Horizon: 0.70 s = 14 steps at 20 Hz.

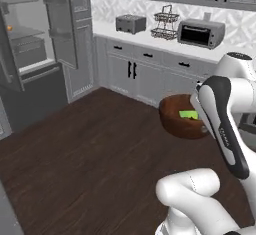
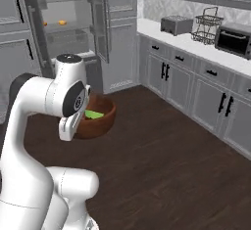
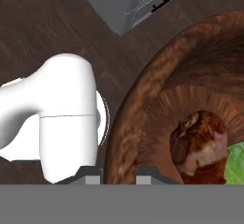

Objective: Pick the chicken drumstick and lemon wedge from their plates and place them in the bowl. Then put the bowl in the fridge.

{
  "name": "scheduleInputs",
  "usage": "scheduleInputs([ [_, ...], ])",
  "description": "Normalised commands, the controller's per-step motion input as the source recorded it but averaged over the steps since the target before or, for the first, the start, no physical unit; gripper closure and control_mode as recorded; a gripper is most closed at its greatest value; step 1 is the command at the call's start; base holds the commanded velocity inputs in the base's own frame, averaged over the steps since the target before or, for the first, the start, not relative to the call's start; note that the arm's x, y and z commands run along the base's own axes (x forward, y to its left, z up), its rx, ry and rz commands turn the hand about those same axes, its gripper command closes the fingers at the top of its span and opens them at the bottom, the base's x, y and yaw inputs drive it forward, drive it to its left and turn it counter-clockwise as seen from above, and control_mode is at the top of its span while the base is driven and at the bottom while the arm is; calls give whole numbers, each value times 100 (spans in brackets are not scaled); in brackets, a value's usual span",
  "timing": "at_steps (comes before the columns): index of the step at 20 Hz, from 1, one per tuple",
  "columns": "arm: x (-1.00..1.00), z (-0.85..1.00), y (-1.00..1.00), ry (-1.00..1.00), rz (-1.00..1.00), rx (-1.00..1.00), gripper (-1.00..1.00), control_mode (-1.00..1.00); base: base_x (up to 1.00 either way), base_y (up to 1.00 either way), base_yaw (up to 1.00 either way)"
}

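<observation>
The arm hides the claw and part of the bowl (image 1: 176,120).

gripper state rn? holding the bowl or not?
Gripper: closed on the rim of the bowl, carrying it above the floor, with the chicken drumstick and lemon wedge inside.
</observation>
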Motion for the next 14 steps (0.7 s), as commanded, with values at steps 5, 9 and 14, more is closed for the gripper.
scheduleInputs([
  [5, 0, 0, 0, 0, 0, 0, 100, 100, 100, -17, 65],
  [9, 0, 0, 0, 0, 0, 0, 100, 100, 100, -28, 64],
  [14, 0, 0, 0, 0, 0, 0, 100, 100, 100, -41, 61],
])
